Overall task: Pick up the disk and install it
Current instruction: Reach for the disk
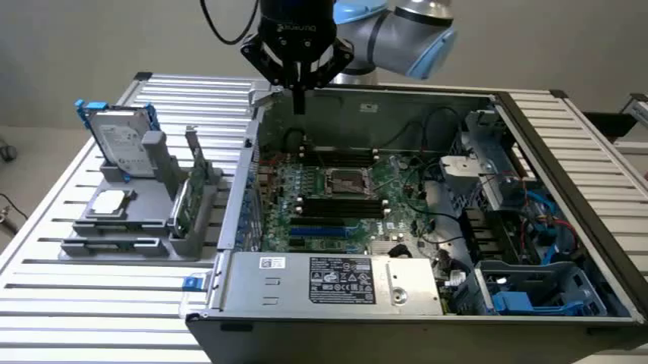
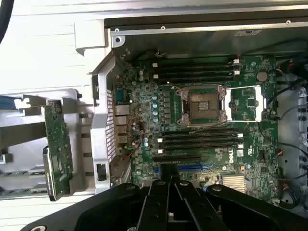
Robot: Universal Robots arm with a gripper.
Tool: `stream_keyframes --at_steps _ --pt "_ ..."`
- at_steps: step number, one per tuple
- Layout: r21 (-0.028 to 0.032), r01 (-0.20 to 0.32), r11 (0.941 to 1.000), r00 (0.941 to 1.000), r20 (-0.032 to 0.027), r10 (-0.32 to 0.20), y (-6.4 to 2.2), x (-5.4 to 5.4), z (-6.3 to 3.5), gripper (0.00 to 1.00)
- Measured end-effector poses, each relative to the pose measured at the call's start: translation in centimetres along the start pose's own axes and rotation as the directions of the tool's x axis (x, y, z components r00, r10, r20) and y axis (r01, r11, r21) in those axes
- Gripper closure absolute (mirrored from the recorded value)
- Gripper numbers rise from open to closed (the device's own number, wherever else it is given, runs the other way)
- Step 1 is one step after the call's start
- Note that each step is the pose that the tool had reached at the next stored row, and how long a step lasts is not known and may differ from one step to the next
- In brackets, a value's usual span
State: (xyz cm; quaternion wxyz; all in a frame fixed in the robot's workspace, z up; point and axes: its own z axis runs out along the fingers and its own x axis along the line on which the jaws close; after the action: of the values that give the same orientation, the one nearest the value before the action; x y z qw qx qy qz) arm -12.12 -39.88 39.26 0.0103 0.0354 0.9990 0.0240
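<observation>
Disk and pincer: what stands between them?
In the exterior view, the upright green card and the computer case's side wall stand between disk and pincer.

Soft, even light fills the exterior view; the slatted table (image 1: 91, 311) reads bright and pale, with only faint shadows between its slats; the inside of the open computer case (image 1: 405, 114) is dimmer, darkest in its corners. In the wrist view the table washes out almost to white beside the case; the motherboard (image 2: 202, 120) is evenly but mutedly lit; the gripper (image 2: 169, 183) sits in shade, a near-black mass; the case's metal lip (image 2: 192, 30) carries a pale sheen.
</observation>
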Motion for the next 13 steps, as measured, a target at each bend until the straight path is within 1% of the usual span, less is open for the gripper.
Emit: stream_keyframes --at_steps 9,13 --pt "0.0001 0.0 1.0 1.0 0.0 0.0 0.01 0.1 0.0 0.89" --pt "0.0 0.0 1.0 1.0 0.0001 0.0 0.34 1.8 0.0 0.89"
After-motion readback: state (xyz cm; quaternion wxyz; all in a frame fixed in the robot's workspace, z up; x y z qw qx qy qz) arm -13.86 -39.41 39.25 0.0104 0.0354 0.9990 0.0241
